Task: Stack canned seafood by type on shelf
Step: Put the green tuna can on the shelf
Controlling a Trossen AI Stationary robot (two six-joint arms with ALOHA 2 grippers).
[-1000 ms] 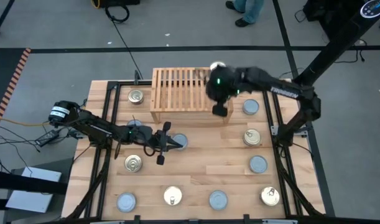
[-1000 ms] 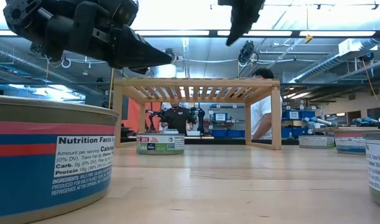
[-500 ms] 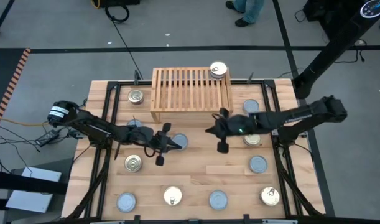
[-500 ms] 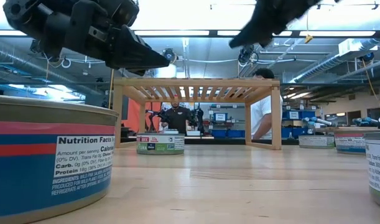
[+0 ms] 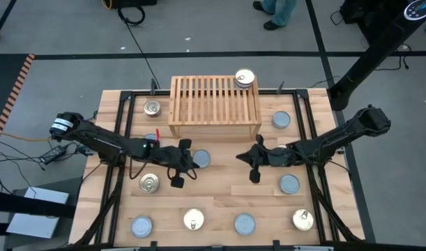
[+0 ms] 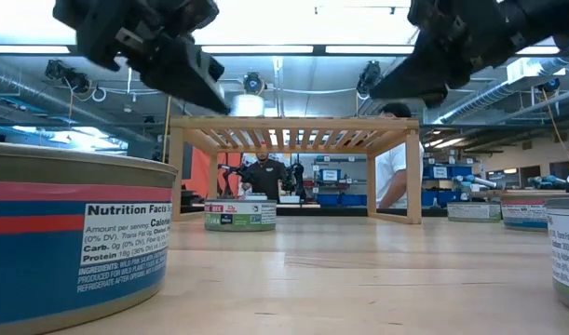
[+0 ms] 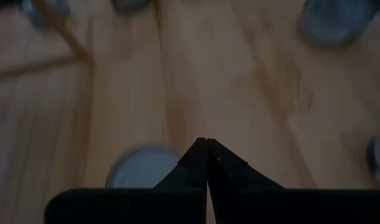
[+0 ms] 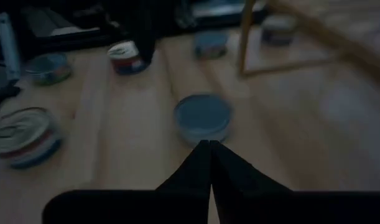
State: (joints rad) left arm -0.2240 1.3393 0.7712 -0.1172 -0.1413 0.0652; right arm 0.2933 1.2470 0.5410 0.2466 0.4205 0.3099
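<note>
Wooden slats make up the shelf (image 5: 214, 104), which sits at the far side of the worktop (image 5: 219, 188). We see 1 golden-lid tin (image 5: 245, 78) already on its back right corner. The other tins lie spread over the worktop, on both sides of the shelf and in front of it.

Both arms reach in over the middle. The left pincer (image 5: 187, 162) is shut tight and holds nothing. The right pincer (image 5: 252, 159) also looks shut and empty. Between them sits a blue-lid tin (image 5: 201, 159), just beside the left pincer.

We think the next step is to pick up that tin. To do it well, the pincer must open wide first, come down with 1 finger on each side of the tin, and squeeze its round wall, not its lid. We should lift straight up so it does not bump the shelf front.

From above we see every tin and both arms at once. The right wrist view shows the blue-lid tin (image 8: 203, 117) right ahead of its own closed tips. The low view shows the open space under the shelf (image 6: 293, 124), with 1 tin (image 6: 239, 215) seen through it.
</note>
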